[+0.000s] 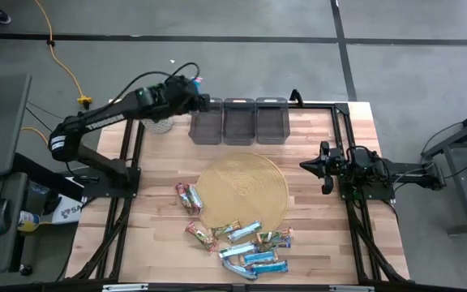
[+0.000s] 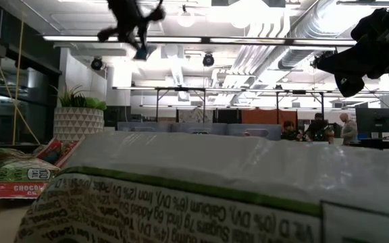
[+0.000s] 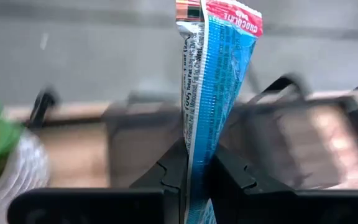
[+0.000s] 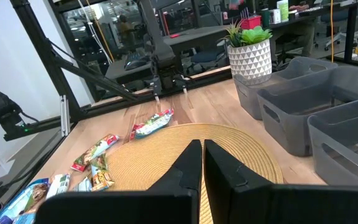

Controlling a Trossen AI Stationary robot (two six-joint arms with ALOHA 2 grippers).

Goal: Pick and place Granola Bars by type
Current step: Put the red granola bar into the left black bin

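The left gripper (image 1: pixel 199 103) sits in the upper left of the high view, just at the edge of the leftmost of three bins (image 1: pixel 206 130), its jaws clamped on a blue bar (image 3: pixel 209 93). The bar is pinched only at its lower end and stands tall above the fingers (image 3: pixel 173 177), so it could swing or slip and fall outside the bin if let go too soon.

Only the left wrist view shows this grip; from above the bar is hardly visible. The high view shows the other bars (image 1: pixel 250 247) heaped at lower centre beside the round mat (image 1: pixel 242 191), and the right gripper (image 1: pixel 327 169) waiting at mid right, jaws nearly closed and empty.
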